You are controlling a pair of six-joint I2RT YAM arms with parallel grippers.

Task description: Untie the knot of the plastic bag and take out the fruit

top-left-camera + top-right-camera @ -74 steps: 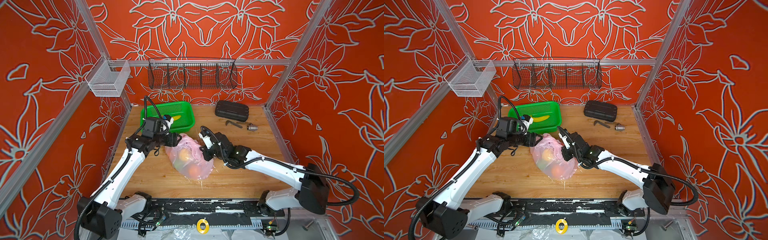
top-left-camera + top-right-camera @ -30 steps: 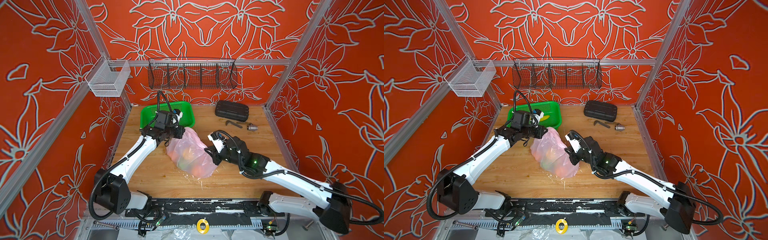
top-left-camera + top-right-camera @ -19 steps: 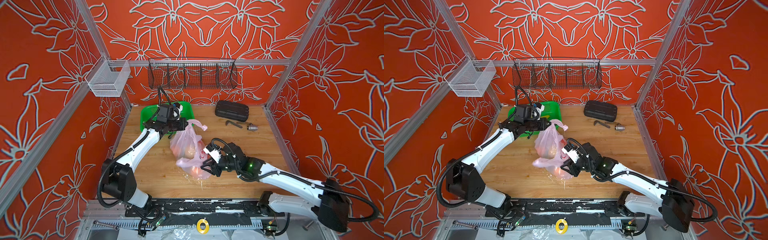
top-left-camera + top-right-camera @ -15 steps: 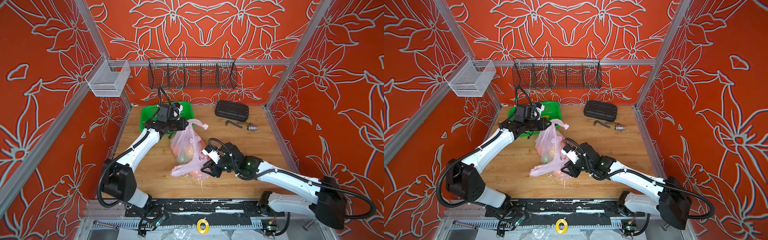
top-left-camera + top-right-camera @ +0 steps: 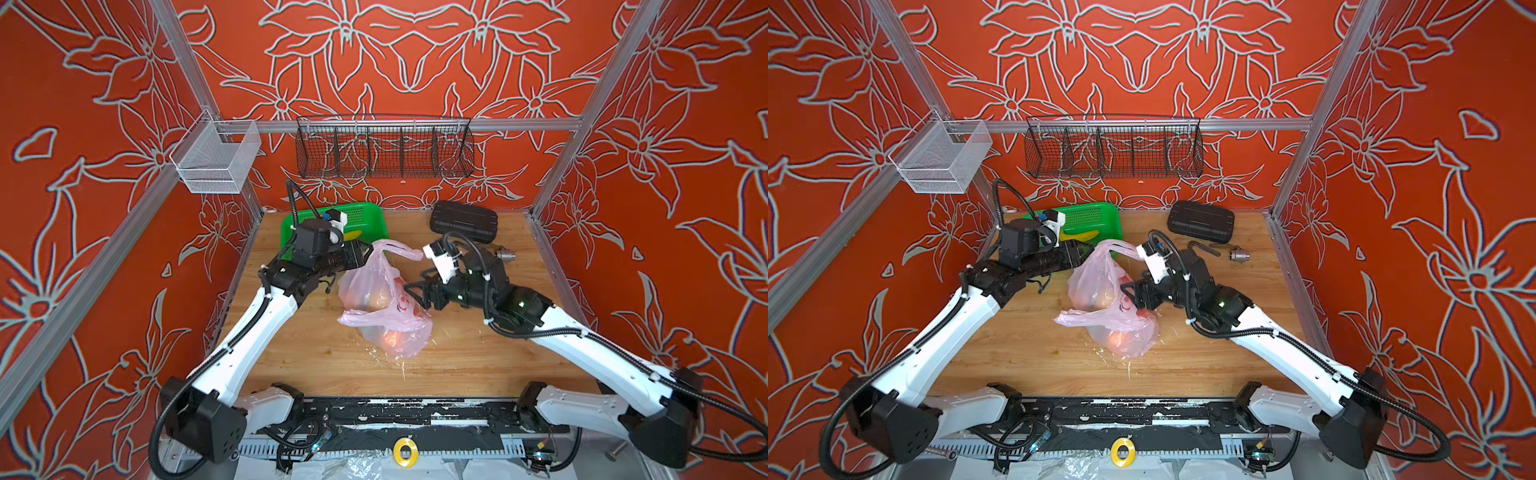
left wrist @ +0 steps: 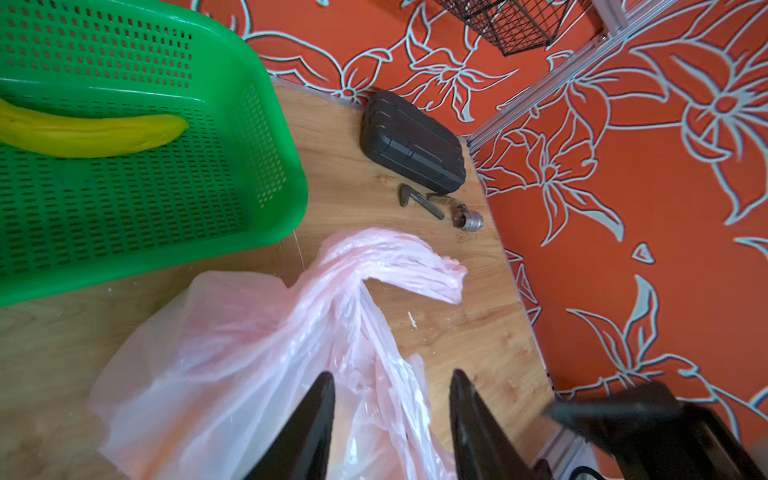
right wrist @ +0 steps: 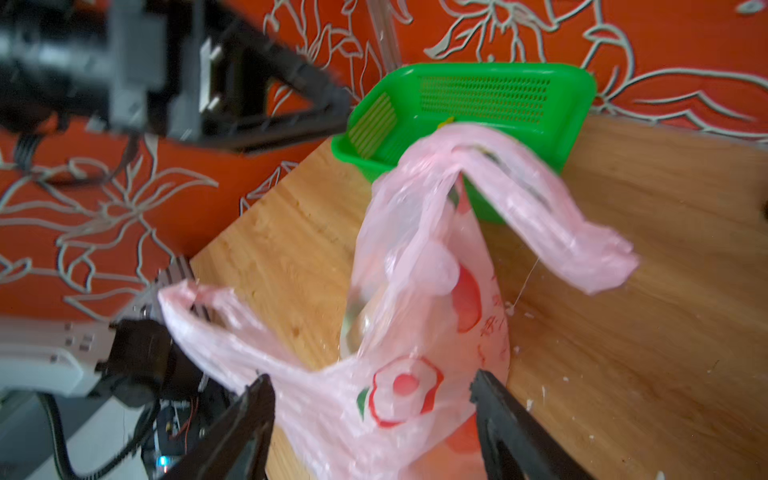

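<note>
The pale pink plastic bag (image 5: 384,307) lies mid-table in both top views. No knot shows: one handle loop (image 5: 397,249) flops toward the back, the other handle loop (image 5: 365,318) lies toward the front left. An orange fruit (image 5: 390,338) shows through the film, and the right wrist view shows a paler fruit (image 7: 365,324) inside. My left gripper (image 5: 365,251) hovers open at the bag's back left, with loose film under its jaws (image 6: 390,374). My right gripper (image 5: 411,291) stands open at the bag's right side, its jaws wide on either side of the red print (image 7: 372,376).
A green basket (image 5: 365,214) holding a yellow banana (image 6: 83,133) stands at the back left, just behind the bag. A black case (image 5: 463,216) and small metal tool parts (image 5: 1237,254) lie at the back right. A wire rack (image 5: 384,145) and a white mesh bin (image 5: 216,162) hang on the walls.
Both grippers have opened and let go of the handles. The handle loops have dropped apart. The right gripper has drawn back from the bag's front to its right side.
</note>
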